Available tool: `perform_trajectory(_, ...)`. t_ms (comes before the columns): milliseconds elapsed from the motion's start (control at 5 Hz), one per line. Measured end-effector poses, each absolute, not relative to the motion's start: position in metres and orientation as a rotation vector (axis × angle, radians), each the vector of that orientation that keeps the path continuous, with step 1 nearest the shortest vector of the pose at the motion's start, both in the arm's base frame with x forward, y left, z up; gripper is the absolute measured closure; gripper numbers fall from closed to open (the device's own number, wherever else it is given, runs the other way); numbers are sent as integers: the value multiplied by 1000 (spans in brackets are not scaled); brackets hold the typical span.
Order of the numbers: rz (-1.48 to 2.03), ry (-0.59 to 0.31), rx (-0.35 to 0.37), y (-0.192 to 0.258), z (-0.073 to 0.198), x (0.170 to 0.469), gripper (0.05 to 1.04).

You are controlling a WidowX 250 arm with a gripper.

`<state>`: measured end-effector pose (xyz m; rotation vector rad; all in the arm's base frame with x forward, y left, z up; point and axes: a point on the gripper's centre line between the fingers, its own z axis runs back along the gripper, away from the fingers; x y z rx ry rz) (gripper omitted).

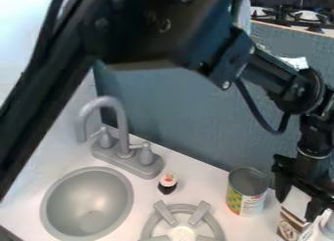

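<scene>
pinching one white-and-brown carton point(291, 224) near its top, as far as the crowded right edge lets me tell, one black claw point(299, 203) hangs just right of the can point(245, 192), with its two fingers on opposite sides of the carton. that single can, grey inside with a colourful label, stands upright on the white surface point(203, 189). left of the can are one small black-and-white toy piece point(168, 182) with a pinkish top and, farther left, one round grey sink point(88, 196). above the sink, still left of the can, stands one grey faucet point(124, 156) with two handles point(146, 155). one grey burner ring point(147, 229) lies below and left of the can.
</scene>
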<state>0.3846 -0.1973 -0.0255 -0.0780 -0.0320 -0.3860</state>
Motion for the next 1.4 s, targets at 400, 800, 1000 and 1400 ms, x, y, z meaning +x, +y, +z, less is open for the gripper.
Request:
perform_trajectory(400, -371, -3, -79, -201, -27, 388, 73)
perform_trajectory(800, -325, -27, -45, -191, -26, 376, 79)
perform_trajectory(1000, -311, -77, -58, -188, 3, 355, 79)
perform_trajectory(1400, -275, 110, -22, -172, 14, 265, 79)
